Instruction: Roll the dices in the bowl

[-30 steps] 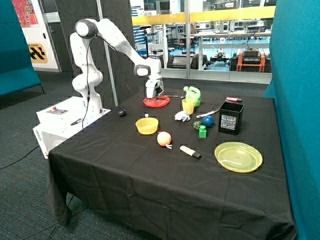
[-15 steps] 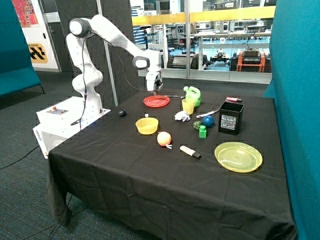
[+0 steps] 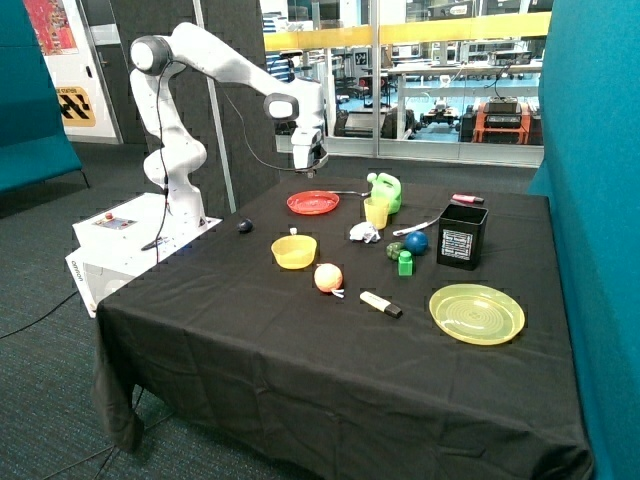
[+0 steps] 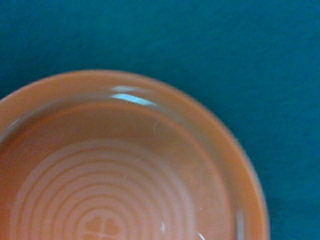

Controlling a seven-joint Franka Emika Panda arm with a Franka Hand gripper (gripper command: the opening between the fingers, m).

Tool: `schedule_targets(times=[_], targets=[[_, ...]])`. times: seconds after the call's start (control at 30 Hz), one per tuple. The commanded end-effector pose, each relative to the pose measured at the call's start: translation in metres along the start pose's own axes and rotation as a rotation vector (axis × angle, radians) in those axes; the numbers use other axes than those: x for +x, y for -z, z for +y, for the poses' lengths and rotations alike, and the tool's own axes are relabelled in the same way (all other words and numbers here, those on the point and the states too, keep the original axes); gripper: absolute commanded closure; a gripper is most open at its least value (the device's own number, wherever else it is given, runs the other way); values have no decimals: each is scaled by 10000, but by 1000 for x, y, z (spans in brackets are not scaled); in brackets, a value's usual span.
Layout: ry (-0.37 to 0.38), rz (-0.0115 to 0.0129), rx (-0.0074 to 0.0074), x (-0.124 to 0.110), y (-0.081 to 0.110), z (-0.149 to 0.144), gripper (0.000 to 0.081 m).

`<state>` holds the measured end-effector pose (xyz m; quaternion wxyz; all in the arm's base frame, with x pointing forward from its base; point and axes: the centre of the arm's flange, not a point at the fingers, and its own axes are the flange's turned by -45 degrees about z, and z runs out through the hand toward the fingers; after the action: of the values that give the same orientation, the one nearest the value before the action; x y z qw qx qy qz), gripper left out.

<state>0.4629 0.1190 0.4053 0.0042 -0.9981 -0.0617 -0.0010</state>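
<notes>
The tool (image 3: 308, 170) hangs in the air above the red plate (image 3: 313, 203) at the far side of the table (image 3: 300, 360), not touching it. Honestly can't tell whether it's wide or narrow, or whether it's carrying anything. The wrist view looks straight down onto that same red plate (image 4: 125, 170), showing ringed grooves and a small clover mark in the middle, with dark cloth around it.

The yellow bowl (image 3: 294, 251) sits nearer the middle of the table, well apart from the tool, with 1 small white die (image 3: 293, 231) showing at its far rim. Can't tell if it's inside or just behind the bowl.

Near the bowl there's an orange ball (image 3: 328, 277) and a white marker (image 3: 380, 303). Further right: a yellow cup (image 3: 376, 212), a green jug (image 3: 386, 191) just behind it, a black box (image 3: 462, 235) and a yellow plate (image 3: 477, 313) at the near right.
</notes>
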Motion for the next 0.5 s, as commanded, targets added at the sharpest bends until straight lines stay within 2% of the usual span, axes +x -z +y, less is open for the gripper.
schedule_targets(times=[0.0, 0.47], targets=[[-1173, -21, -85, 21, 22, 47, 808], [-3522, -11, -87, 19, 16, 123, 808]])
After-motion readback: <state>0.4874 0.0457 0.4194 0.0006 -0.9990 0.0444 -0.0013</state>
